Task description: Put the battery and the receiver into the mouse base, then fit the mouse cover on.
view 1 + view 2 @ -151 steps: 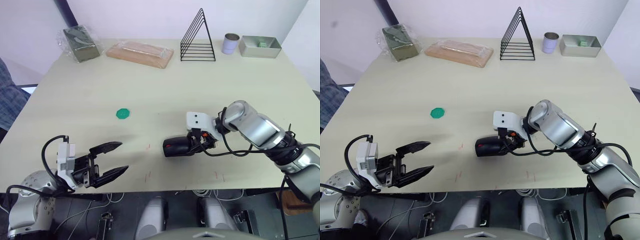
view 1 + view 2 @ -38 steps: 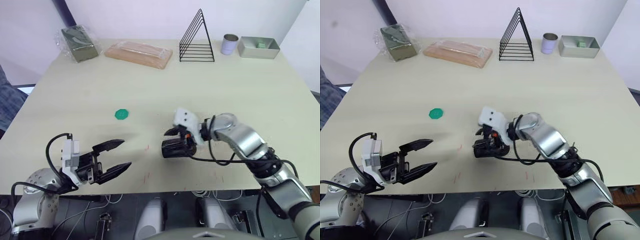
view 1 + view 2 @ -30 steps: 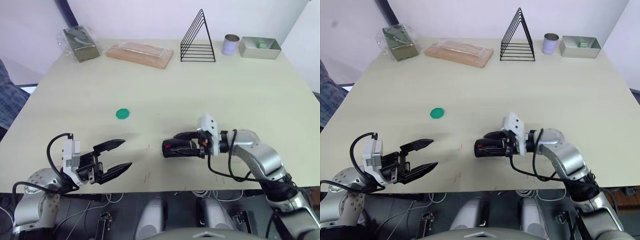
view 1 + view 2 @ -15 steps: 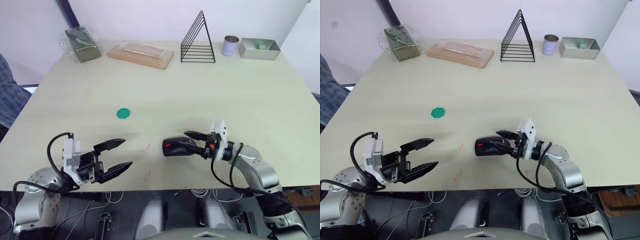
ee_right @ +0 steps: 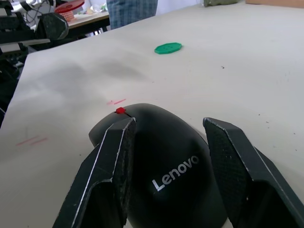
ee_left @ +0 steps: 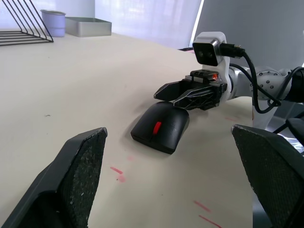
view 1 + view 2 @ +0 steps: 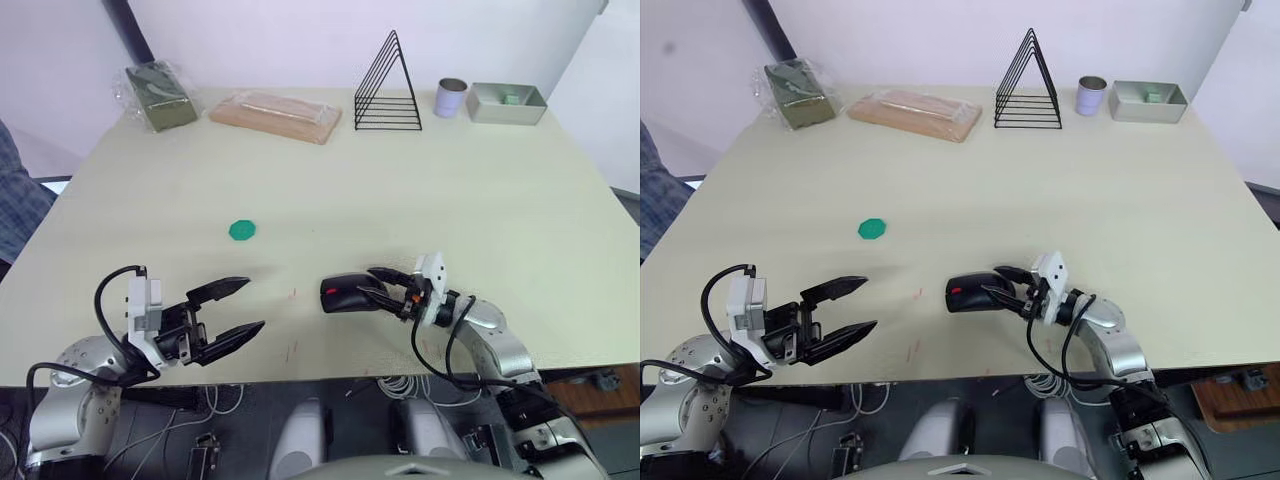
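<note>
Mouse cover (image 7: 968, 291) sits on the mouse.
Your right end effector (image 7: 1006, 285) straddles it with fingers apart; your left end effector (image 7: 852, 308) gapes wide.

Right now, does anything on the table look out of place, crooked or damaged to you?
Nothing stands out. The mouse cover sits flush and level, the mouse upright on the table, with the right gripper's fingers on either side of it. The green disc lies flat.

Bright even daylight, soft faint shadows on the table (image 7: 420, 180), pale glare on backdrop, left gripper (image 6: 166, 180) fingers blurred close up, far table edge soft in wrist views
</note>
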You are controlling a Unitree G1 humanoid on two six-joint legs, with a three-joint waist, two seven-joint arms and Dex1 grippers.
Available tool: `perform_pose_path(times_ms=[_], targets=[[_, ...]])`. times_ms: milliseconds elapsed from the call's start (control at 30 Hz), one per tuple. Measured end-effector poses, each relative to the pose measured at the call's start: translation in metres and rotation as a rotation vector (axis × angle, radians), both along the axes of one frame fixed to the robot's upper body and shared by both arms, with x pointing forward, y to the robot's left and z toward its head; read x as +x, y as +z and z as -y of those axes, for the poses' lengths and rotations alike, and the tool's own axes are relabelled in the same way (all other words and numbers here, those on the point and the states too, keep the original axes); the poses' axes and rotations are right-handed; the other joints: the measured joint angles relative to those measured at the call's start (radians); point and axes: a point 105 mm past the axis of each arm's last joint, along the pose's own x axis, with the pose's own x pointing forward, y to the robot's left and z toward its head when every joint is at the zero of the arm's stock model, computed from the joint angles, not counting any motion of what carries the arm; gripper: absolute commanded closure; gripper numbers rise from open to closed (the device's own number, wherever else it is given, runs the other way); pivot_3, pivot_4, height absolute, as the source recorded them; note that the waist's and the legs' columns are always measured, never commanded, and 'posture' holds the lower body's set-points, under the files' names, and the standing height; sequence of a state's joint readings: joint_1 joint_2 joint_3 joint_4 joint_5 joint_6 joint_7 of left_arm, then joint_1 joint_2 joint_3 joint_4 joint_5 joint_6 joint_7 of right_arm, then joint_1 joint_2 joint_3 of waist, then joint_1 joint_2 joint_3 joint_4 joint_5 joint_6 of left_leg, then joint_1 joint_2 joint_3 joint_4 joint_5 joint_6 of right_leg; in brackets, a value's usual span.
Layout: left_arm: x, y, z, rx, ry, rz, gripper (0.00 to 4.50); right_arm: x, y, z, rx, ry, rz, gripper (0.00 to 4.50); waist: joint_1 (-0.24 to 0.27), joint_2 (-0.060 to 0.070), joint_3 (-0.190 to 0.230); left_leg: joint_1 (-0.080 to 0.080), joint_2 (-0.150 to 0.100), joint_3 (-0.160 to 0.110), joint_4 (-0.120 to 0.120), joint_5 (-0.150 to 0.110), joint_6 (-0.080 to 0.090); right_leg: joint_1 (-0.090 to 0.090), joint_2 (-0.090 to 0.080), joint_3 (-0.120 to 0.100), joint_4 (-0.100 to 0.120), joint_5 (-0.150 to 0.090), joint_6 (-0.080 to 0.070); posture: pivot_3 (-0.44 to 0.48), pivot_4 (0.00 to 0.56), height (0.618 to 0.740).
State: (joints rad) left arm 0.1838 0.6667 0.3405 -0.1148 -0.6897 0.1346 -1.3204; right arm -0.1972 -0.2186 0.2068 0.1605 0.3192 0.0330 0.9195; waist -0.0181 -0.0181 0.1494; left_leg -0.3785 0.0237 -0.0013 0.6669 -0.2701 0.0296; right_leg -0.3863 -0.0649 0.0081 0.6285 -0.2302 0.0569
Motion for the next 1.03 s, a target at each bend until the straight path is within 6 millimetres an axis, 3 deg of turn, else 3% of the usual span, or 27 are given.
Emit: perform_pose_path(times_ms=[200, 300, 400, 500, 567, 600, 800, 1033], targets=[[0.007, -0.006, -0.003, -0.027, 0.098, -0.031, 0.00, -0.004, 0.016, 0.021, 0.004, -0.026, 0.018, 2.13, 0.007, 0.001, 0.002, -0.004, 0.000, 0.000, 0.001, 0.000, 0.000, -0.002, -0.002, 0.000, 0.000, 0.001, -0.001, 0.000, 0.150, 0.740], [0.013, -0.009, -0.006, -0.021, 0.162, -0.061, 0.00, -0.005, 0.039, 0.040, -0.003, -0.059, 0.065, 2.13, 0.008, 0.002, 0.002, -0.007, -0.002, 0.001, -0.001, 0.000, 0.000, -0.006, -0.003, 0.001, -0.001, 0.001, -0.001, 0.000, 0.150, 0.740], [0.018, -0.012, -0.009, -0.033, 0.224, -0.081, 0.00, -0.014, 0.048, 0.067, -0.050, -0.089, 0.060, 2.13, 0.012, 0.001, 0.002, -0.009, -0.002, 0.001, -0.003, 0.000, 0.000, -0.008, -0.003, 0.000, -0.002, 0.001, -0.001, 0.000, 0.150, 0.740], [0.020, -0.015, -0.012, -0.020, 0.275, -0.095, 0.00, -0.022, 0.046, 0.090, -0.099, -0.118, 0.024, 1.30, 0.011, 0.001, 0.001, -0.010, -0.002, 0.002, -0.003, -0.001, 0.000, -0.008, -0.003, 0.000, -0.002, 0.001, -0.001, 0.000, 0.150, 0.740], [0.019, -0.020, -0.015, 0.003, 0.315, -0.111, 0.00, -0.031, 0.042, 0.111, -0.147, -0.151, -0.012, 0.28, 0.012, 0.001, 0.002, -0.010, -0.002, 0.003, -0.003, -0.001, 0.000, -0.008, -0.004, 0.001, -0.003, 0.001, -0.001, 0.000, 0.150, 0.740], [0.018, -0.023, -0.017, 0.015, 0.331, -0.122, 0.00, -0.033, 0.043, 0.122, -0.164, -0.175, -0.021, 0.03, 0.012, 0.000, 0.002, -0.010, -0.002, 0.003, -0.002, -0.001, 0.001, -0.008, -0.004, 0.002, -0.003, 0.001, -0.001, 0.000, 0.150, 0.740], [0.007, -0.035, -0.025, 0.028, 0.388, -0.175, 0.00, -0.058, 0.039, 0.168, -0.235, -0.280, -0.081, 0.03, 0.014, 0.000, 0.002, -0.008, -0.001, 0.004, -0.002, -0.001, 0.001, -0.008, -0.004, 0.003, -0.003, 0.001, -0.001, 0.000, 0.150, 0.740], [0.003, -0.041, -0.029, 0.035, 0.416, -0.202, 0.00, -0.063, 0.044, 0.173, -0.234, -0.307, -0.071, 0.03, 0.012, 0.000, 0.002, -0.008, -0.001, 0.005, -0.002, -0.001, 0.000, -0.008, -0.004, 0.004, -0.002, 0.000, 0.000, 0.000, 0.150, 0.740]])
